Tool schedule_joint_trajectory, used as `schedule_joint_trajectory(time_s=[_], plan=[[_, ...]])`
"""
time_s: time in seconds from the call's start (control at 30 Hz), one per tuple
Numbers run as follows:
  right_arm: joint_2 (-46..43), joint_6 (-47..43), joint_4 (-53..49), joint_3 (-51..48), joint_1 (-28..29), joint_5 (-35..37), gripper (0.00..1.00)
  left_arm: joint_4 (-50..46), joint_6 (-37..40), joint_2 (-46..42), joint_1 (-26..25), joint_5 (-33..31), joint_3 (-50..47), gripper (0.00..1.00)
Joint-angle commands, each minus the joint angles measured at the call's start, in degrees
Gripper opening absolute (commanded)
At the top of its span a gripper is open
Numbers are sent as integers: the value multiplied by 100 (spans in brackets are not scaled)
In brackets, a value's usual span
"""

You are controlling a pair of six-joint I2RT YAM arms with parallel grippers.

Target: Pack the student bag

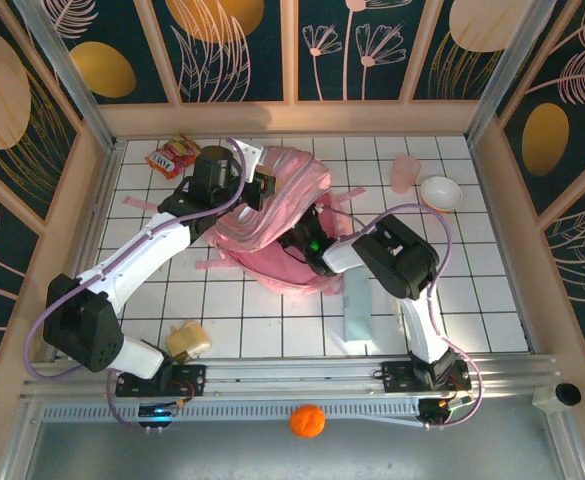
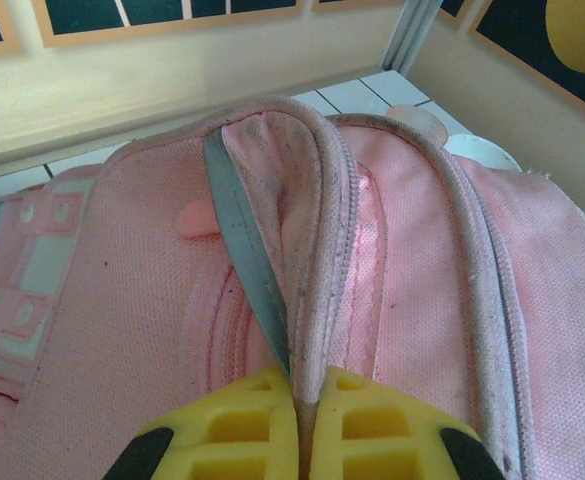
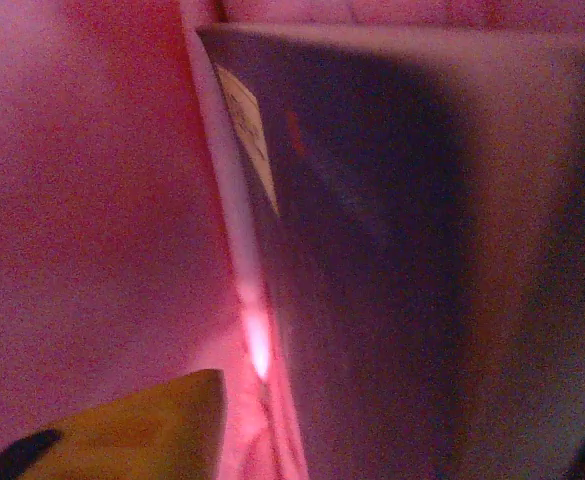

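**Yellow pads (image 2: pixel 222 430) pinch the student bag (image 2: pixel 122 300) open: a slip would drop the rim on the other arm**

Pressed together on a fold of the zipped rim, the left gripper (image 2: pixel 297 405) pinches the bag by the edge of its mouth and holds that edge raised. Grey binding and pink cloth run up from between its fingertips. The hold is narrow and on soft fabric. If the cloth creeps out of the pinch, the mouth would likely sag shut.

That matters because the right gripper (image 1: pixel 310 243) is inside the bag's opening. From its wrist, one yellow finger (image 3: pixel 142 425) shows against the pink lining, beside a dark flat item (image 3: pixel 392 250) with a pale label, standing on edge. These jaws are spread, not gripping; I cannot tell whether the finger touches the item.

If the item is loose and only leaning, it may tip as the arm leaves. A finger that catches the lining or the zip on withdrawal could drag the whole bag.

Seen from above, the bag lies slumped in the middle of the table (image 1: pixel 272 330), between the two arms. A pink cup (image 1: pixel 404 172) and a white bowl (image 1: pixel 440 192) stand apart to its right, so a hard tug that way might knock them.
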Motion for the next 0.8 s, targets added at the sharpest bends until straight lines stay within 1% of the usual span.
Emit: schedule_joint_trajectory(time_s=[0.0,0.17,0.37,0.47,0.6,0.7,0.77], plan=[[-486,-219,-276,-552,-46,13,67,912,-24,-111,12,-132,223,0],[-1384,-431,-225,-1478,-46,71,69,865,-16,-144,16,-354,57,0],[-2630,-769,-836,-2242,20,-44,68,792,108,-196,55,-616,-57,0],[-3402,-932,-1363,-2583,42,44,68,706,239,-206,56,-715,-97,0],[-4634,-1205,-2386,-2849,4,248,67,719,412,-209,62,-820,-307,0],[-5542,-1465,-3248,-2900,-91,439,67,774,570,-185,60,-732,-559,0],[-6001,-1725,-3756,-2846,-252,415,67,877,686,-121,56,-573,-789,0]])
